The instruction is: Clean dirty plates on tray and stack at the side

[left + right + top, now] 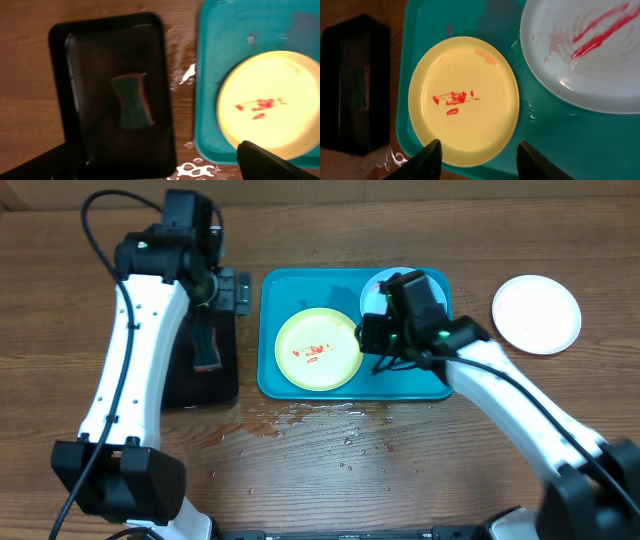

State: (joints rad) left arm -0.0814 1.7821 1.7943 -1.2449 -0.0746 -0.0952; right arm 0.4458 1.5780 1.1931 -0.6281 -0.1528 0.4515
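Plates smeared red lie in the turquoise tray: a yellow-green plate left of centre and a pale plate, perhaps mint, in its far right corner. Wet plastic could slip from a pinch, or a pressed rim could flip a plate. Left of the tray, a black tray holds a sponge; to the tray's right sits a white plate. The right gripper is half open and the left gripper gapes wide, both empty.

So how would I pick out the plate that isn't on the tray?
Start at the blue tray in the middle. On the table to its right lies a white plate, alone. Unlike the yellow plate and the pale plate inside the tray, it shows no red smears.
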